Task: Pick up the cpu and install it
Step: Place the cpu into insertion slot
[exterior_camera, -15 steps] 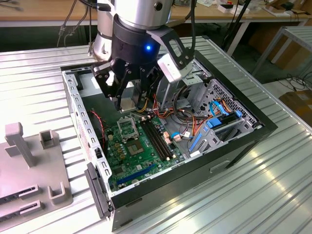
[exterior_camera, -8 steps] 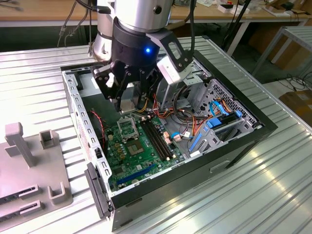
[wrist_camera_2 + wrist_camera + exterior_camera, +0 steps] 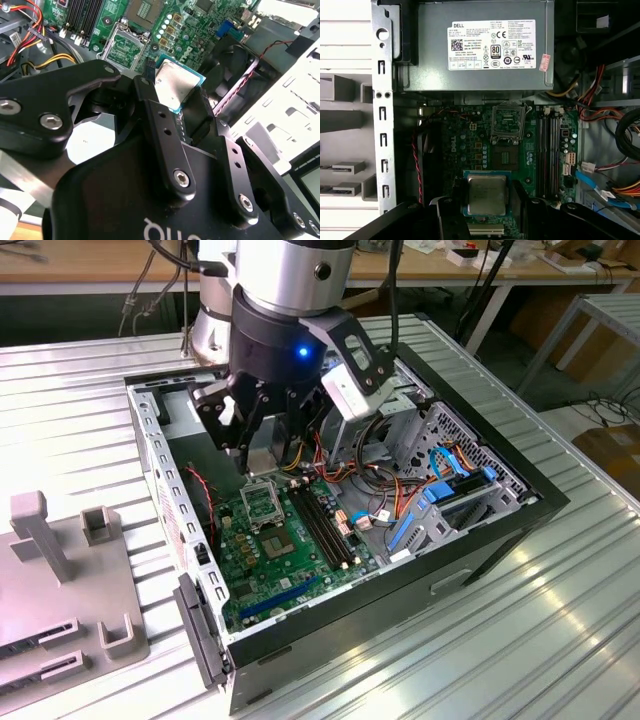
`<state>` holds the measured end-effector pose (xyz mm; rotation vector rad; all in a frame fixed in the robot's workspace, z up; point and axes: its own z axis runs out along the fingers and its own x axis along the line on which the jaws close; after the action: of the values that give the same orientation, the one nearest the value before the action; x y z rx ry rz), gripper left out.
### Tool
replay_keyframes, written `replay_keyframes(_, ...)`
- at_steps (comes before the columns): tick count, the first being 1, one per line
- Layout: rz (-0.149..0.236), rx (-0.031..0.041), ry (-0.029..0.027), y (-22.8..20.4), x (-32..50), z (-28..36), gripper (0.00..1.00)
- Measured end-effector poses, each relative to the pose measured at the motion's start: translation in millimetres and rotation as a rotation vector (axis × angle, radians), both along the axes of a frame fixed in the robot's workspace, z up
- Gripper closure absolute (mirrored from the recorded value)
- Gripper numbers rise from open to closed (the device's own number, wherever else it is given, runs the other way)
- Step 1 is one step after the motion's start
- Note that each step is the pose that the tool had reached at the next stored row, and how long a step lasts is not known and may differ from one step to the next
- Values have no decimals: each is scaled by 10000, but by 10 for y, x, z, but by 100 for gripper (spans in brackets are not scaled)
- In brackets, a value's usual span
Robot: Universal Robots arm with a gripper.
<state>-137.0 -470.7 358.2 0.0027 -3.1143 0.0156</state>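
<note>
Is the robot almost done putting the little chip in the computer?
About halfway. Picking up is done: the gripper is shut on the cpu. Right now it holds the cpu over the green board. The socket is empty, so the installing is left.

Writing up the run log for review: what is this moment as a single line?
phase: carry | tool: shut on cpu | position: over motherboard inside case | socket: empty, cpu not yet seated

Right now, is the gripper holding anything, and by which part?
Yes: the gripper holds the cpu by two opposite edges, one finger on each.
</note>
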Motion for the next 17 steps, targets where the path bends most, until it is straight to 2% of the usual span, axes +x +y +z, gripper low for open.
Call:
replay_keyframes(9, 0, 2, -1, -34, 5, -32, 53)
replay_keyframes(17, 1, 1, -1, -42, 13, -57, 53)
